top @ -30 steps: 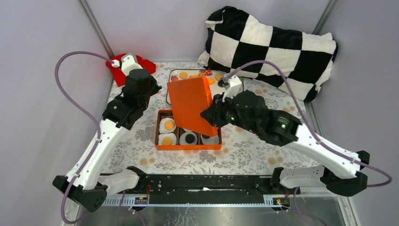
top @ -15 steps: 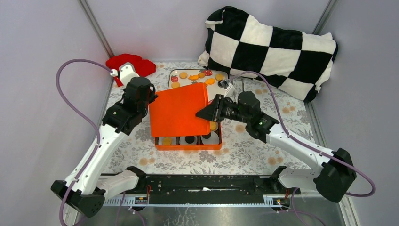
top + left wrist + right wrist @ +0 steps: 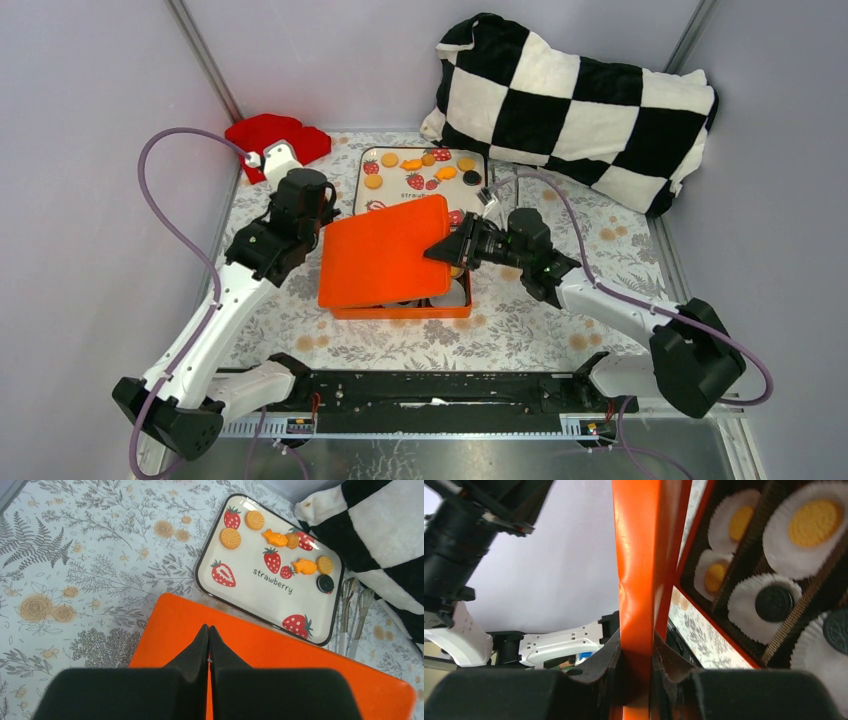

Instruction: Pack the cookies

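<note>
Around the middle of the table, orange box (image 3: 400, 312): long side runs across the table and most of it is hidden under the lid.
Packed cookies (image 3: 814, 522): orange-yellow and black discs, each lying flat in one of the paper cups (image 3: 744, 587) inside the box.
Lid (image 3: 385, 252): stiff orange panel, slanted over the box with its right edge raised. Its long axis roughly matches the box's.
Right gripper (image 3: 636, 652): clamped on the lid's right edge, one finger on each face.
Left gripper (image 3: 208, 630): fingers pressed together with nothing between them, tip over the lid's top. It is not touching the lid.
Tray (image 3: 250, 592): just beyond the box.
Loose cookies (image 3: 230, 537): several lie on the tray, some touching each other.
Handling: likely light, rigid and brittle. A gentle pinch across the rim suits the discs.
Fish cookies (image 3: 275, 537): they lie roughly along the tray's longer side, and the narrow body is the best place to grip. The head end is too small to tell.
</note>
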Available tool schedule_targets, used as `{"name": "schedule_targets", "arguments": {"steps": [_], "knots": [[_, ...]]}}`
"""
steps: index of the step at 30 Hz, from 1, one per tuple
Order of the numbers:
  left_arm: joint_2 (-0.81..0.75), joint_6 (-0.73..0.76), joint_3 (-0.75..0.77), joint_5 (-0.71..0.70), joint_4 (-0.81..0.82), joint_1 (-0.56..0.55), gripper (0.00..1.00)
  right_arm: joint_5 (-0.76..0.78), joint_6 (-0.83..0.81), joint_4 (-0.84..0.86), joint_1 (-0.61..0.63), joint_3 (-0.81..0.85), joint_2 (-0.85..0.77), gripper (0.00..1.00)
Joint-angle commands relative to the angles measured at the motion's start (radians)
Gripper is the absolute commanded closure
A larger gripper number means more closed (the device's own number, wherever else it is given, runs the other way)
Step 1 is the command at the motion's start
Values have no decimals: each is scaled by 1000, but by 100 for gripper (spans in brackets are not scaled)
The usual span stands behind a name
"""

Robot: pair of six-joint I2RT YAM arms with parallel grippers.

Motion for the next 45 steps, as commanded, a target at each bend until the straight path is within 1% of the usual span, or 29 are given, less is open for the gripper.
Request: {"name": "schedule_targets", "arguments": {"steps": [1,6,8,10,15,22,25,28,31,35,37,42,43,45], "knots": [[-4,-7,-40,16,11,-4,100,-62,77,174,-17,-76,44,100],[-1,-17,-68,39,22,-5,100,-50,76,184,-46,-159,62,100],[3,-20,-77,47,26,-6,100,-35,57,160,-60,-175,59,100],[7,-25,-88,51,33,-10,100,-13,15,103,-74,-171,51,100],[16,-39,-127,71,56,-39,100,-15,-37,50,-135,-150,59,100],[32,-61,-173,74,68,-94,100,-63,-41,84,-220,-175,125,100],[36,-65,-210,80,86,-108,100,-60,-87,43,-227,-180,140,100],[34,-68,-277,116,146,-124,100,-32,-138,-21,-233,-177,147,93],[39,-82,-367,158,229,-146,100,6,-174,-75,-243,-174,150,89],[89,-104,-484,202,342,-167,100,73,-218,-163,-248,-153,142,85],[116,-118,-519,223,376,-175,100,106,-233,-211,-248,-138,136,81],[147,-134,-572,248,447,-190,100,177,-261,-289,-250,-118,108,79],[151,-132,-578,248,458,-191,100,195,-265,-306,-249,-113,98,76],[158,-128,-582,250,471,-192,100,232,-267,-335,-252,-108,79,58]]}}
